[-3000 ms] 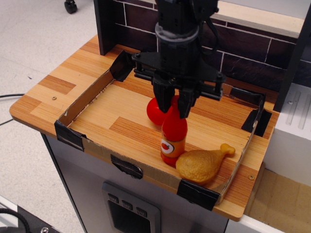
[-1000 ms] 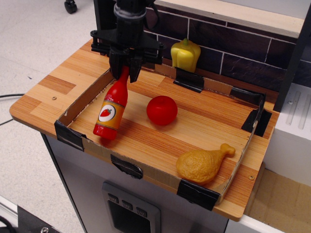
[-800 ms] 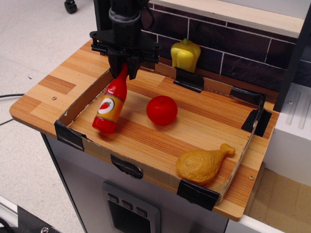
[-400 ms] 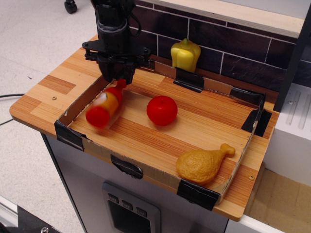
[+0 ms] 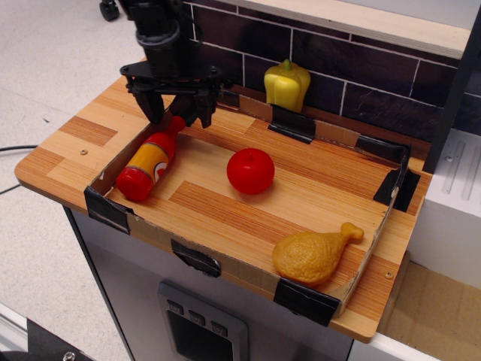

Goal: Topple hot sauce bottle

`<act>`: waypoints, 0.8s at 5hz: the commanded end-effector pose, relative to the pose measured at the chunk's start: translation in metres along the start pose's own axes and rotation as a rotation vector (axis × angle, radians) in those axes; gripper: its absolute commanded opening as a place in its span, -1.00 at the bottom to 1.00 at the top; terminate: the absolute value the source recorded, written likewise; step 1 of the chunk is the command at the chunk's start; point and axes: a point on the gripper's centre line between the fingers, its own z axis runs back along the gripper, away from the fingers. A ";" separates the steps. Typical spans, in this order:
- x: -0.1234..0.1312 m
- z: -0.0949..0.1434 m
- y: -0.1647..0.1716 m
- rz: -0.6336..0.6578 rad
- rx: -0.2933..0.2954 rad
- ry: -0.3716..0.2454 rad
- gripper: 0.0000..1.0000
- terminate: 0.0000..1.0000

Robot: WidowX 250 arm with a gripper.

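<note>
The hot sauce bottle (image 5: pixel 148 163) lies on its side in the left part of the tray (image 5: pixel 225 265), against the cardboard left wall. Its long axis runs diagonally: the flat red base points toward the front-left corner, and the bulbous cap points back and to the right, up toward the gripper (image 5: pixel 173 114). The orange-yellow label band faces upward, with part of the emblem showing.

The arm comes down almost vertically from the top of the picture over the tray's back-left corner, its black wrist plate spread sideways above the fingers. The two dark fingers (image 5: pixel 154 111) hang downward and stand apart, one on each side of the bottle's cap (the cap sits in the gap, and whether either finger touches it cannot be told). Nothing is clamped between them.

A round red tomato (image 5: pixel 250 171) sits near the tray's middle, well apart from the bottle. A chicken drumstick (image 5: pixel 316 253) lies in the front-right corner, and a yellow pepper (image 5: pixel 286 85) stands behind the tray by the brick wall
</note>
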 end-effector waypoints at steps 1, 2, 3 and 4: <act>0.014 0.051 -0.007 0.013 0.003 -0.095 1.00 -1.00; 0.016 0.063 -0.010 0.023 0.004 -0.096 1.00 -1.00; 0.016 0.063 -0.010 0.023 0.004 -0.096 1.00 -1.00; 0.016 0.063 -0.010 0.023 0.004 -0.096 1.00 -1.00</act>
